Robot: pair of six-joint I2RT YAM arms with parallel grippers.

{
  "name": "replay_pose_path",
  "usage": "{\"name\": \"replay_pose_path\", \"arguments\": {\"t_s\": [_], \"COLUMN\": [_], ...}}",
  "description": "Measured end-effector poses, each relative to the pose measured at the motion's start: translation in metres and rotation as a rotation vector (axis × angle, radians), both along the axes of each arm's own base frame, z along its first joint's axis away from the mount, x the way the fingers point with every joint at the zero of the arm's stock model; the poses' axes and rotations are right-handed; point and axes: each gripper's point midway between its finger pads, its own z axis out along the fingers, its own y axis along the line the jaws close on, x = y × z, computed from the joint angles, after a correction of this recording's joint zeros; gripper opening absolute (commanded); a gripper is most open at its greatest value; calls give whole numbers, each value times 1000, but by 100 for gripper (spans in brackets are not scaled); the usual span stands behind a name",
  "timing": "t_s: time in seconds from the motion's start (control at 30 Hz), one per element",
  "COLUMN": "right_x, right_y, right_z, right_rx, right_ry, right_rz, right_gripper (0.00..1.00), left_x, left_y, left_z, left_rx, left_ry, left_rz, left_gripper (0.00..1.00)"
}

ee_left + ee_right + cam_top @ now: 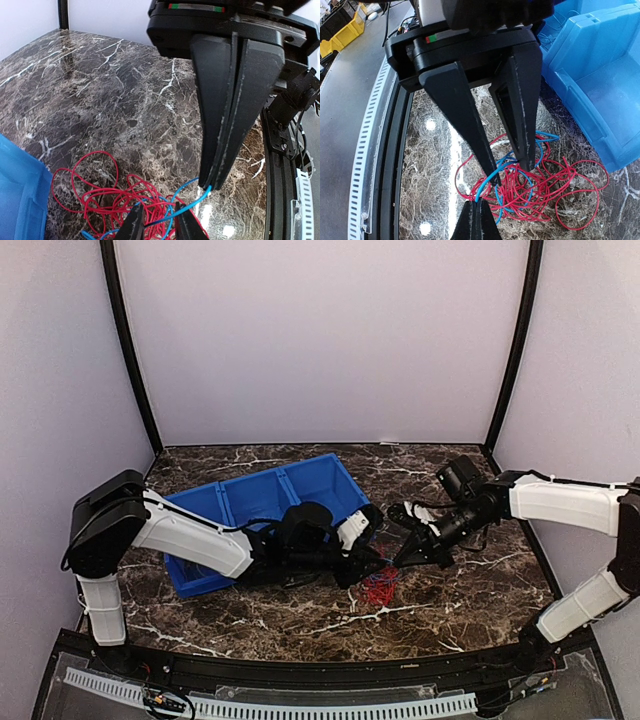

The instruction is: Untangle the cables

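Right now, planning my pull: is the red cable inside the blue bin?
No, the red cable lies on the table beside the blue bin.

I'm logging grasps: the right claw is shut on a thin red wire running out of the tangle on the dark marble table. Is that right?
No. The right claw is shut on a thin blue wire, not a red one; the left wrist view shows this. The rest holds: it runs out of the tangle of red and blue wires on the dark marble table.
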Motion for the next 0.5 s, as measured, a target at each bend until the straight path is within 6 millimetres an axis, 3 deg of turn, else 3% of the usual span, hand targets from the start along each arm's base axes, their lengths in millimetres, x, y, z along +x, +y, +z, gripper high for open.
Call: {"name": "replay_pose_path", "arguments": {"t_s": [0.13, 0.3, 0.4, 0.5], "right_x": [0, 6, 15, 21], "right_y": [0, 1, 4, 11], "right_z": [0, 2, 10, 19], "right_rx": [1, -3, 27, 71], "right_ry": [-1, -9, -50, -54], "right_rz": [0, -34, -76, -104], "right_gripper": [2, 49, 60, 64], "left_x": [-2, 1, 5, 9], "left_y": [-3, -4, 3, 9], "left_z": [2, 12, 20, 35], "left_rx": [-19, -64, -87, -119], "left_ry": [5, 0, 7, 16], "left_rz": [-14, 7, 54, 103], "left_gripper": [5, 0, 0, 0]}}
